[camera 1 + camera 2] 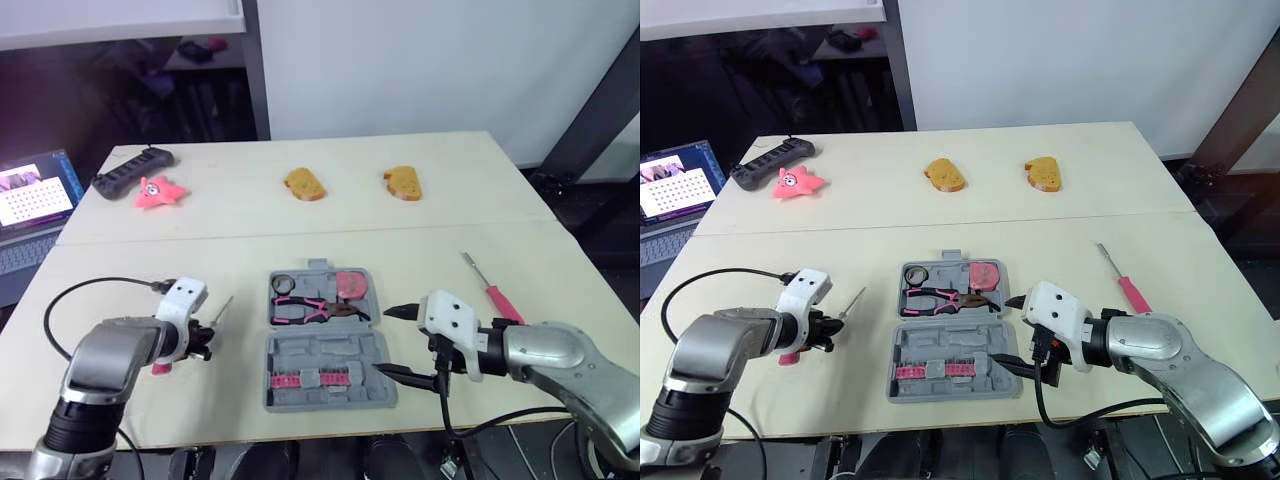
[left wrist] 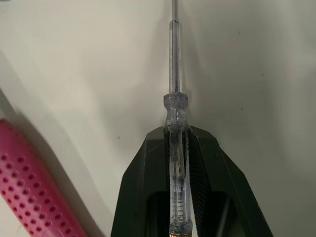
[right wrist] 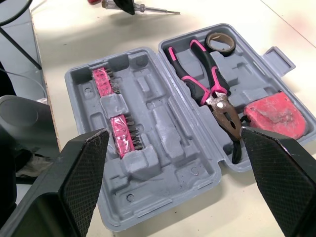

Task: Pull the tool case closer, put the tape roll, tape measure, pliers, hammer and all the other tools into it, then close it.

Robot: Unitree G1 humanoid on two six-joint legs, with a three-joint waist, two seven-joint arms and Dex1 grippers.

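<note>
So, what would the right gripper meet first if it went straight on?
The right gripper points at the open case; it would likely meet that grey tray first, though depth is unclear.

Pale table, black power strip at its far left corner, pink starfish toy just beside it, 2 orange bread-like pieces farther right, lit laptop off the left edge.

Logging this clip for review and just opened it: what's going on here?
The left gripper is shut on a clear-handled screwdriver to the left of the open tool case. The right gripper hangs open at the case's right edge. The pliers, tape roll and tape measure lie in the case; a red screwdriver lies on the table to its right.
</note>
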